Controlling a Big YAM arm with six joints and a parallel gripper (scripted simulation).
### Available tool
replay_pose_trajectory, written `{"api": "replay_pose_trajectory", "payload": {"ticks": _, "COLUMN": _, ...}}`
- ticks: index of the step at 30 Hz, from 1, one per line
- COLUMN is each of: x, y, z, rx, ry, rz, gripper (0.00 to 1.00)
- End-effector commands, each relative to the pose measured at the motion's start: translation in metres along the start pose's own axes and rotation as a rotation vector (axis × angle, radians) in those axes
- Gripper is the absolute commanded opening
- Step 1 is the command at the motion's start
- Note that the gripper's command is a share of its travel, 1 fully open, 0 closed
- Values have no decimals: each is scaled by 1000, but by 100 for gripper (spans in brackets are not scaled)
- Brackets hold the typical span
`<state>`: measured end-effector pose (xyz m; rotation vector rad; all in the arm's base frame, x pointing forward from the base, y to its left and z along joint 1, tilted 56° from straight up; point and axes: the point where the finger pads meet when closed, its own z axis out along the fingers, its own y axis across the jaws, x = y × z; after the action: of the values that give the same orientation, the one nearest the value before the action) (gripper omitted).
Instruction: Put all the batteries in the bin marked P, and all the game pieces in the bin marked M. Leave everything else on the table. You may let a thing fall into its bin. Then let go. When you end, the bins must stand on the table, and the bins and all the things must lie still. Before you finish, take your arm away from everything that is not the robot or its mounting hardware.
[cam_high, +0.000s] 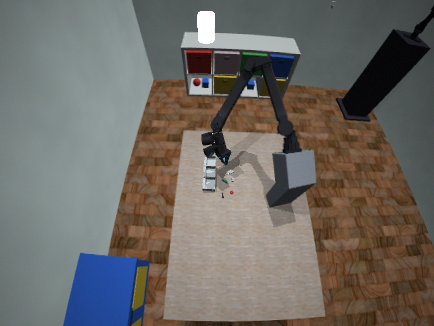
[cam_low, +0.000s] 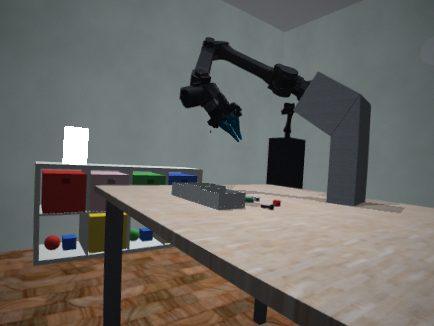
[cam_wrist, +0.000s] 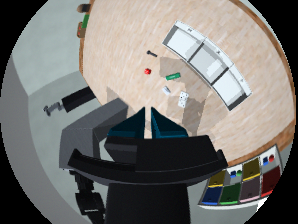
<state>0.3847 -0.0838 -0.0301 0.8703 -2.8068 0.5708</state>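
Note:
My gripper (cam_high: 225, 161) (cam_low: 235, 134) (cam_wrist: 148, 110) is slightly open, with nothing showing between its teal fingers. It hangs high above the table, over the far end of a row of three grey bins (cam_high: 203, 176) (cam_low: 220, 200) (cam_wrist: 172, 35). The bin letters are too small to read. Small things lie on the table beside the bins: a red piece (cam_high: 231, 192) (cam_low: 276, 203) (cam_wrist: 148, 70), a green thing (cam_high: 224, 179) (cam_low: 249, 199) (cam_wrist: 173, 76), a small black thing (cam_high: 222, 195) (cam_low: 266, 206) (cam_wrist: 150, 52) and whitish bits (cam_high: 231, 173) (cam_wrist: 181, 99). I cannot tell which of them are batteries.
The arm's grey base block (cam_high: 292, 175) (cam_low: 345, 145) stands on the table's right side. A shelf with coloured boxes (cam_high: 240, 65) (cam_low: 100, 200) stands beyond the table's far end. A blue cabinet (cam_high: 105, 290) is at the near left, and a black column (cam_high: 382, 70) at the far right.

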Motion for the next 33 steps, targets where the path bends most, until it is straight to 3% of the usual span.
{"api": "replay_pose_trajectory", "payload": {"ticks": 1, "x": -13, "y": 9, "z": 0, "rx": 89, "ry": -15, "rz": 130, "gripper": 8}}
{"api": "replay_pose_trajectory", "payload": {"ticks": 9, "x": -15, "y": 30, "z": 1, "rx": 359, "ry": -37, "rz": 299, "gripper": 8}}
{"api": "replay_pose_trajectory", "payload": {"ticks": 13, "x": -15, "y": 37, "z": -1, "rx": 457, "ry": -72, "rz": 376, "gripper": 8}}
{"api": "replay_pose_trajectory", "payload": {"ticks": 15, "x": -15, "y": 37, "z": -1, "rx": 457, "ry": -72, "rz": 376, "gripper": 8}}
{"api": "replay_pose_trajectory", "payload": {"ticks": 16, "x": -13, "y": 44, "z": -5, "rx": 500, "ry": -96, "rz": 415, "gripper": 8}}
{"api": "replay_pose_trajectory", "payload": {"ticks": 20, "x": -10, "y": 51, "z": -10, "rx": 604, "ry": -150, "rz": 490, "gripper": 8}}
{"api": "replay_pose_trajectory", "payload": {"ticks": 24, "x": -13, "y": 49, "z": -12, "rx": 620, "ry": -172, "rz": 516, "gripper": 8}}
{"api": "replay_pose_trajectory", "payload": {"ticks": 26, "x": -9, "y": 34, "z": -17, "rx": 620, "ry": -174, "rz": 566, "gripper": 8}}
{"api": "replay_pose_trajectory", "payload": {"ticks": 33, "x": -12, "y": 44, "z": -16, "rx": 618, "ry": -177, "rz": 529, "gripper": 8}}
